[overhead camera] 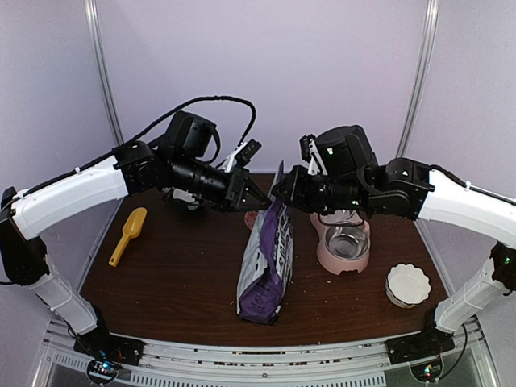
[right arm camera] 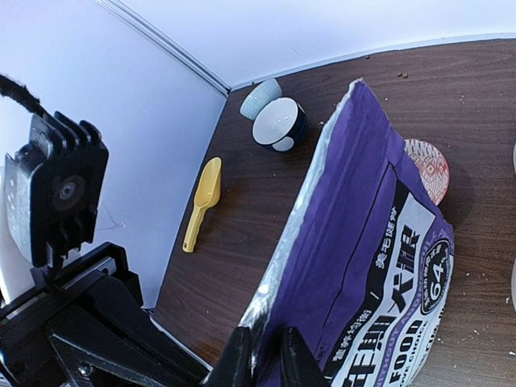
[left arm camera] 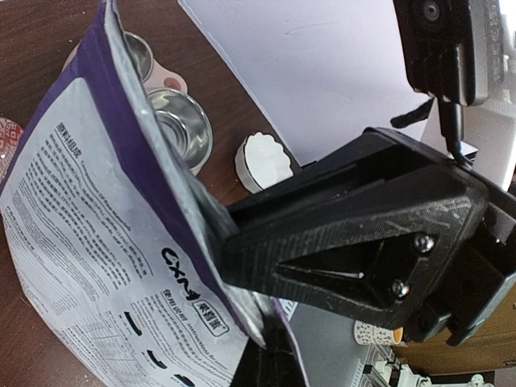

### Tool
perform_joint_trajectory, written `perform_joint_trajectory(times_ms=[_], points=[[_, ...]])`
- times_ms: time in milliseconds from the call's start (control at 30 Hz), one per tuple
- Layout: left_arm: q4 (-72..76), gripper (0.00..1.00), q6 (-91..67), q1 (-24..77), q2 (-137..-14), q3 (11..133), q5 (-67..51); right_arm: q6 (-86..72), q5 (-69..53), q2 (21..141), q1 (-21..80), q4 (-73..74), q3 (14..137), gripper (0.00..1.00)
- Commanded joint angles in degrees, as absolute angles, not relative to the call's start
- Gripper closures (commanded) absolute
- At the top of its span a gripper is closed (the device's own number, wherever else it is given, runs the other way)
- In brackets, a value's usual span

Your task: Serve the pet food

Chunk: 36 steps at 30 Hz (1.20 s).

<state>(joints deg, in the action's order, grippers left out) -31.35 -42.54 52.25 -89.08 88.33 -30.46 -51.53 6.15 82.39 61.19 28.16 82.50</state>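
I can't see into the purple bag (overhead camera: 266,266); it hides half a patterned dish (right arm camera: 429,165), I think, and the right gripper (right arm camera: 268,355) is cropped at the wrist view's bottom edge.

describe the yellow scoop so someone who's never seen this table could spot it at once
Start at the dark wooden table and the purple bag standing in its middle, then look left of the bag, near the table's left edge. The yellow scoop lies flat there on its own. It is the only yellow thing, with a long handle.
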Motion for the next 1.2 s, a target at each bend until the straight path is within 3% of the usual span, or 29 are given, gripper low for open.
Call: perform_joint_trajectory(times_ms=[0, 600, 700, 833, 1167], points=[[-30.67, 1.00, -42.18, 52.47, -87.62, 87.17, -27.58, -52.62, 6.84, 82.27, 62.45, 34.25, 80.85, 0.85], [-29.00, 1.00, -37.27, 54.87, -87.73, 88.68, -27.79, -50.02, 3.94, 85.77, 63.49, 38.19, 85.08, 0.80], [-29.00, 1.00, -36.54, 55.19, -87.68, 89.09, -26.96, -49.63, 3.58, 86.19, 63.54, 38.21, 85.08, 0.84], [-29.00, 1.00, -36.24, 55.36, -87.12, 88.98, -25.05, -48.34, 4.61, 86.19, 63.59, 39.37, 85.65, 1.00], [-30.93, 1.00, -38.08, 55.37, -85.49, 88.99, -16.51, -43.04, 13.49, 83.53, 64.16, 45.06, 86.60, 1.00]])
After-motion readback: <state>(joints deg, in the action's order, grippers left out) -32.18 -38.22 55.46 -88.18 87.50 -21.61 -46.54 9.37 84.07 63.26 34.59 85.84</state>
